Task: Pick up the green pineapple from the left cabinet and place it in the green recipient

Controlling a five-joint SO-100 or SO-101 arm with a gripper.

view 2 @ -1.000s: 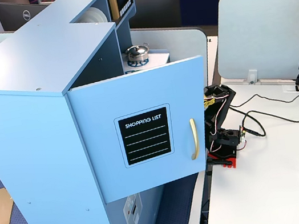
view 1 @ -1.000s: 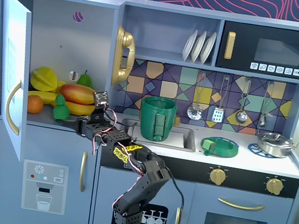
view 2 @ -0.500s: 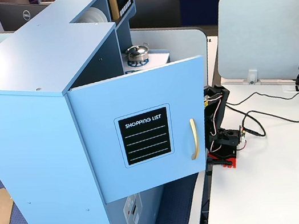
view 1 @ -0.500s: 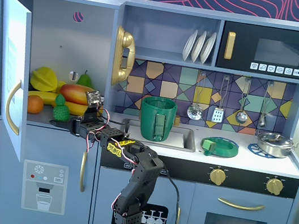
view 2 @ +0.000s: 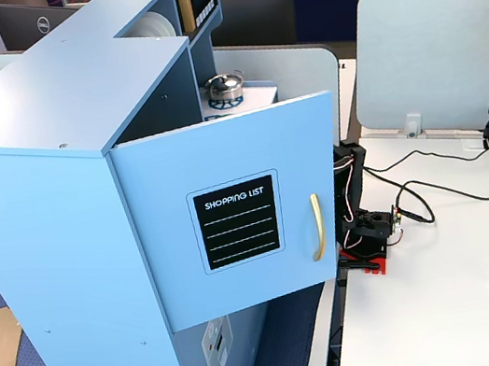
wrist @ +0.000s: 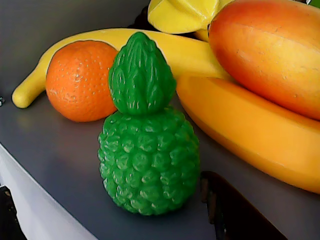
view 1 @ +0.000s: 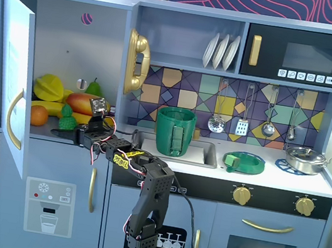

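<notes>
The green pineapple stands upright on the grey shelf of the left cabinet, whose door hangs open. In the front fixed view the pineapple is at the shelf's front edge. My gripper reaches in from the right at shelf height. In the wrist view my gripper is open, one dark finger just right of the fruit and the other at the lower left corner. The green recipient stands at the sink. In the side fixed view the door hides the shelf.
Behind the pineapple lie an orange, bananas and a mango. A flat green dish and a silver pot sit on the counter right of the sink. A gold phone hangs by the cabinet wall.
The arm has stretched further left into the cabinet, moving the open gripper, one finger already by the pineapple, a little further. The fruit has not moved.
</notes>
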